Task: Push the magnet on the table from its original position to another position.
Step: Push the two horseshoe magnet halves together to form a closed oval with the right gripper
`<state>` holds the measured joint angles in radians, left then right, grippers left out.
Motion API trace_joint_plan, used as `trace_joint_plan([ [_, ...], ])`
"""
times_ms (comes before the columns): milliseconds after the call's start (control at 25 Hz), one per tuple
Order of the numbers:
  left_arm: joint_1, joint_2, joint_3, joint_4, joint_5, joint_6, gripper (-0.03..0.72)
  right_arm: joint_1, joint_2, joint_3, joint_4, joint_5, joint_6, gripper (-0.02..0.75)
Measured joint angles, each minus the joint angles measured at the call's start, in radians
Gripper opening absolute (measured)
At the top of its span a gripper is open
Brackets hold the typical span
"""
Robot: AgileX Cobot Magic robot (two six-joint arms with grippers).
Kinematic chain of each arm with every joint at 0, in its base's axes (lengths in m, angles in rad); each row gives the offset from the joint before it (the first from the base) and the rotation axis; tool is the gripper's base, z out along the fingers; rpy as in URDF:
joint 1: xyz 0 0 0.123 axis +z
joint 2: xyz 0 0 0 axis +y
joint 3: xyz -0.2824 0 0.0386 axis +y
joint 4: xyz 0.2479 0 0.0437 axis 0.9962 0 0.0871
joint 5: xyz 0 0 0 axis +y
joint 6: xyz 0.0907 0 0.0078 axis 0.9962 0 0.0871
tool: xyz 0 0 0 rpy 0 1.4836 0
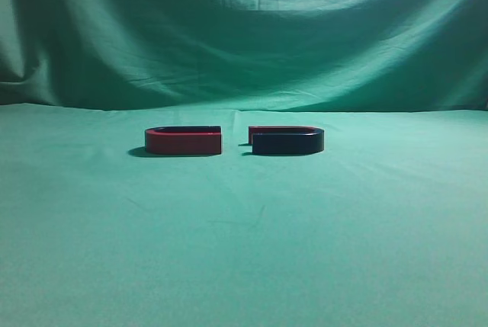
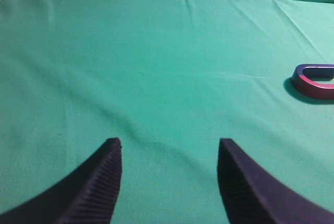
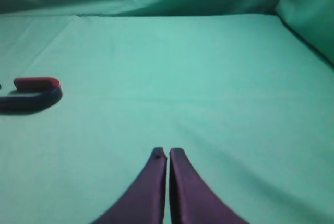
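The magnet [image 1: 287,142], a flat U with a dark navy near side and a red far arm, lies on the green table [image 1: 244,251] right of centre. It also shows at the left edge of the right wrist view [image 3: 31,96]. My right gripper [image 3: 167,153] is shut and empty, well to the right of the magnet and nearer. My left gripper [image 2: 169,145] is open and empty over bare cloth. Neither gripper shows in the exterior view.
A second U-shaped magnet with a red near side [image 1: 184,141] lies just left of the task magnet, a small gap between their open ends. It also shows at the right edge of the left wrist view [image 2: 314,81]. A green curtain [image 1: 244,30] hangs behind.
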<state>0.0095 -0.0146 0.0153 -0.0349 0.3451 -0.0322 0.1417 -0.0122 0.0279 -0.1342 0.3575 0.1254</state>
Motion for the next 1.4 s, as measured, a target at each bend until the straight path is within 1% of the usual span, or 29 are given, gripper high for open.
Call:
trace_joint_plan([
  [40, 0.000, 0.000, 0.000, 0.000, 0.000, 0.000, 0.399, 0.000, 0.000, 0.000, 0.004, -0.029, 0.002, 0.000],
  [120, 0.000, 0.000, 0.000, 0.000, 0.000, 0.000, 0.399, 0.000, 0.000, 0.002, 0.041, -0.135, 0.015, 0.000],
  [200, 0.000, 0.000, 0.000, 0.000, 0.000, 0.000, 0.399, 0.000, 0.000, 0.002, 0.072, -0.296, 0.029, 0.000],
  [320, 0.000, 0.000, 0.000, 0.000, 0.000, 0.000, 0.399, 0.000, -0.001, 0.002, 0.074, -0.554, 0.030, 0.000],
  [360, 0.000, 0.000, 0.000, 0.000, 0.000, 0.000, 0.399, 0.000, -0.001, 0.002, 0.074, -0.587, 0.030, 0.000],
  [400, 0.000, 0.000, 0.000, 0.000, 0.000, 0.000, 0.399, 0.000, -0.001, -0.008, 0.072, -0.582, 0.030, 0.000],
  [480, 0.000, 0.000, 0.000, 0.000, 0.000, 0.000, 0.399, 0.000, 0.006, -0.074, 0.072, -0.484, 0.030, 0.000],
  [600, 0.000, 0.000, 0.000, 0.000, 0.000, 0.000, 0.399, 0.000, 0.087, -0.208, 0.072, -0.345, 0.001, 0.000],
  [760, 0.000, 0.000, 0.000, 0.000, 0.000, 0.000, 0.399, 0.000, 0.304, -0.405, 0.072, -0.079, -0.018, 0.000],
  [880, 0.000, 0.000, 0.000, 0.000, 0.000, 0.000, 0.399, 0.000, 0.523, -0.542, 0.072, 0.171, -0.021, 0.000],
  [960, 0.000, 0.000, 0.000, 0.000, 0.000, 0.000, 0.399, 0.000, 0.660, -0.614, 0.074, 0.276, -0.022, 0.000],
  [1040, 0.000, 0.000, 0.000, 0.000, 0.000, 0.000, 0.399, 0.000, 0.786, -0.658, 0.074, 0.329, -0.022, 0.000],
  [1200, 0.000, 0.000, 0.000, 0.000, 0.000, 0.000, 0.399, 0.000, 0.999, -0.716, 0.111, 0.342, -0.022, 0.000],
  [1280, 0.000, 0.000, 0.000, 0.000, 0.000, 0.000, 0.399, 0.002, 1.069, -0.737, 0.135, 0.351, -0.030, 0.000],
  [1400, 0.000, 0.000, 0.000, 0.000, 0.000, 0.000, 0.399, 0.019, 1.163, -0.798, 0.180, 0.394, -0.100, 0.000],
])
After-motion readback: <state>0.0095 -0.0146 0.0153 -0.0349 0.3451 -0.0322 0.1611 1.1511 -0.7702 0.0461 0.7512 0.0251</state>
